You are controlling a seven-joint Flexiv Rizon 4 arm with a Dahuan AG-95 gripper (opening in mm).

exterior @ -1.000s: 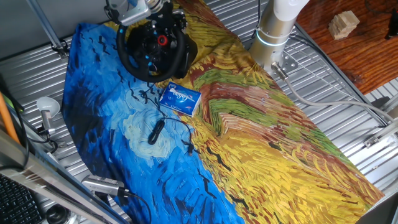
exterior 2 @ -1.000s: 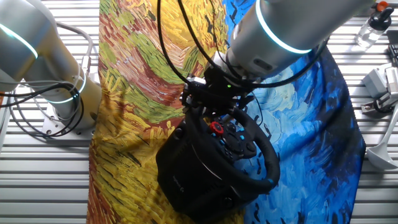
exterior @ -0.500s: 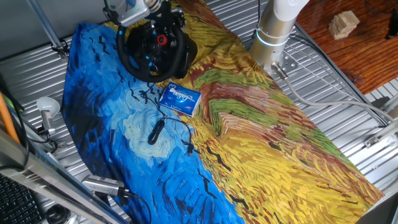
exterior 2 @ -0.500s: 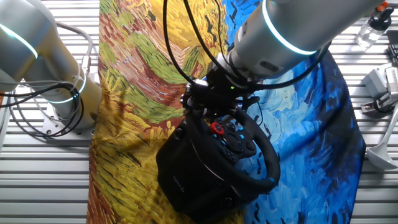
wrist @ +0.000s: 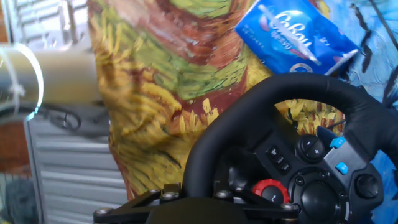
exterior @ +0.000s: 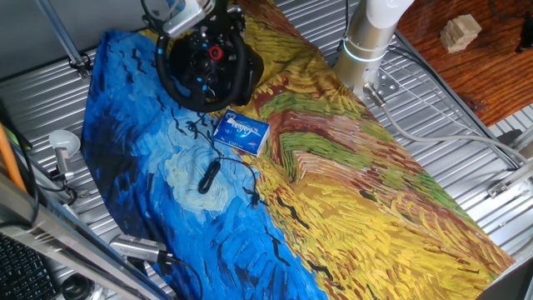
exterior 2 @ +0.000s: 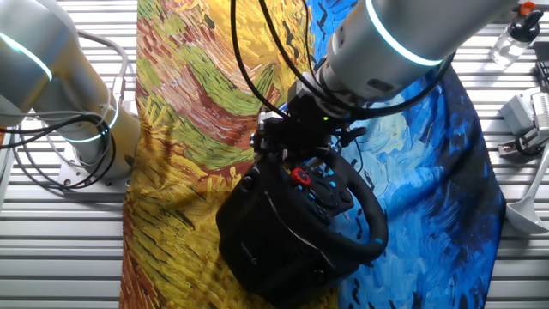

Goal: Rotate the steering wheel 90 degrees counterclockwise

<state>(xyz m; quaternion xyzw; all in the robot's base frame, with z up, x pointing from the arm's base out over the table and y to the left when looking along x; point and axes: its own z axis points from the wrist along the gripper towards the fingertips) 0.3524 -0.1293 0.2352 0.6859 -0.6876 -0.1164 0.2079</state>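
1. Wheel [wrist: 261, 124] located at far end of desk [exterior: 466, 125], on the painted cloth [exterior: 375, 192], tilted on black base [exterior 2: 257, 232].
2. Pincer [exterior 2: 287, 142] positioned at top of wheel rim, above red knob [exterior 2: 299, 177]; jaws hidden, so closed or released state cannot be told.
3. Step in hand, as judged: rim engaged at the top, rotation under way or about to start.
4. Next move: sweep along rim arc counterclockwise, keeping contact and constant radius about hub.
5. Farther out: blue packet [exterior: 241, 132] and cable [exterior: 218, 171], near the wheel but apart.
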